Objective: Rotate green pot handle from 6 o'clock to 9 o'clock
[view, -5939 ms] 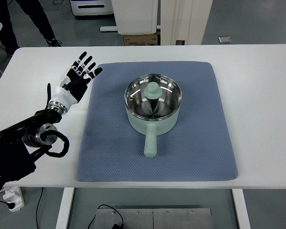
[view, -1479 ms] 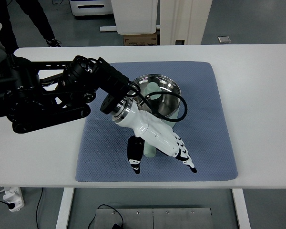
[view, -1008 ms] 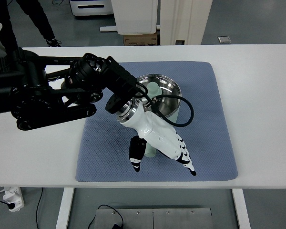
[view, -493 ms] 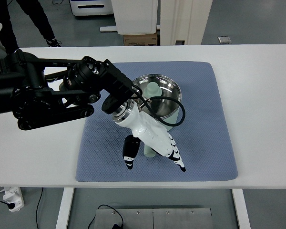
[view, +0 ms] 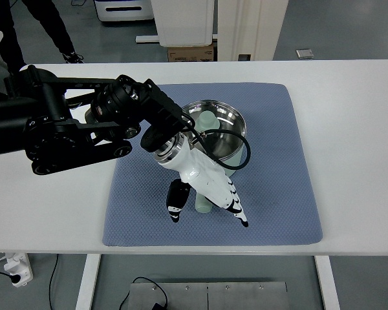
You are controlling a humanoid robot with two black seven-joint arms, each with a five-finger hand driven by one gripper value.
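Now — pot handle points 6 o'clock | left hand straddles it, seemingly ungripped

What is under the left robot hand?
The green pot's handle shows between thumb and fingers, sticking out above the blue mat. The left robot hand covers its upper part and the joint to the pot.

One green pot, one blue mat, one white table, one robot hand
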